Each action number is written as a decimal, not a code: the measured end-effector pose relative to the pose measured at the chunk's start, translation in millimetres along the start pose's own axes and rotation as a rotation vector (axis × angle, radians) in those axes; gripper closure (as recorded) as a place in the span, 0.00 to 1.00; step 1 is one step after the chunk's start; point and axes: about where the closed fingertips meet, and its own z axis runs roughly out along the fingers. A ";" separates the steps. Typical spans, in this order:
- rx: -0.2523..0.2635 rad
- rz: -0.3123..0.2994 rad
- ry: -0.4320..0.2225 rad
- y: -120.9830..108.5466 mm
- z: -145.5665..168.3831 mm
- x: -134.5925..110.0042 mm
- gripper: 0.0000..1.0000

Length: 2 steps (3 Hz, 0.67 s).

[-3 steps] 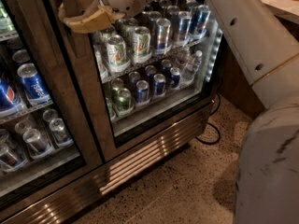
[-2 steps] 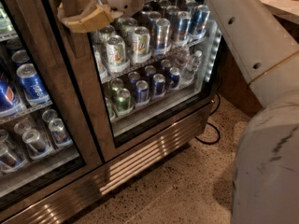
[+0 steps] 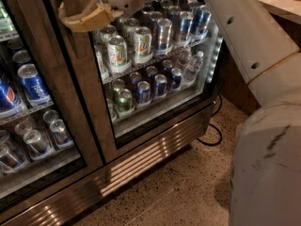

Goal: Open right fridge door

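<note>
Little has shifted since a second ago: the tan two-finger gripper still hangs at the top of the frame against the long vertical steel bar handle, perhaps a touch higher, and whether it is clamped on that bar or merely beside it I cannot tell. The right fridge door, a glass pane in a wide brushed-steel frame, stands in the middle of the view, flush with its neighbour and as shut as it was before. The robot's white arm slants across the upper right as it did. Behind the right door's glass, the upper shelf holds green-and-white cans beside taller silver and blue cans; the shelf below carries dark green and blue cans, with clear bottles at its right end. The matching left glass door shows blue Pepsi cans above a row of silver cans. A black cable lies on the speckled floor.
</note>
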 end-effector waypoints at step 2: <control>-0.004 -0.012 0.003 -2.8 1.4 -0.1 1.00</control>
